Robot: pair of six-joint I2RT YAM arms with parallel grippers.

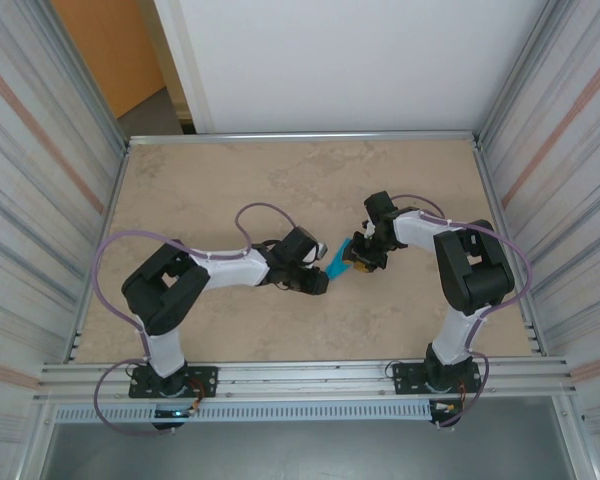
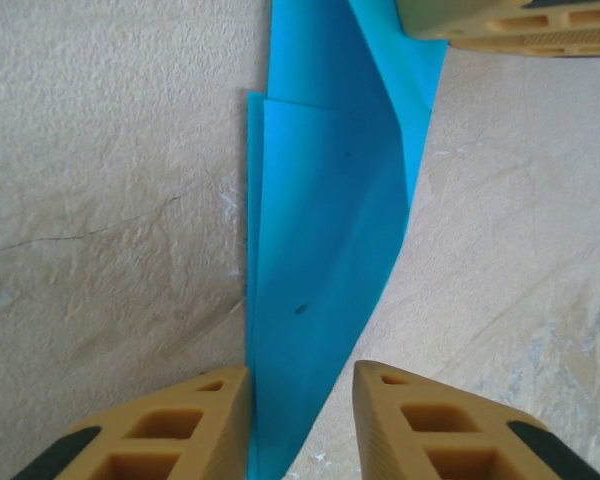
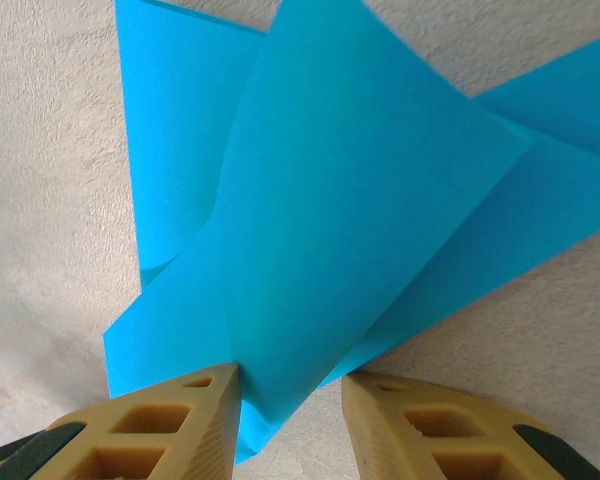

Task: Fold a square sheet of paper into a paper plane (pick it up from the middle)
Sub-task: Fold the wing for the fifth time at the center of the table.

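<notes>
The square sheet of paper, partly folded into layered flaps, lies at the middle of the table between the 2 grippers. The left gripper reaches in low from the left, forearm near level, jaws narrowly apart astride the sheet's narrow end. The right gripper faces it, elbow bent, jaws likewise narrowly parted astride the opposite corner.

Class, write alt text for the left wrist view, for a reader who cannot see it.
A creased teal-blue sheet of paper stretches over the beige table, its narrow end running between the left gripper's parted tan jaws.
</notes>
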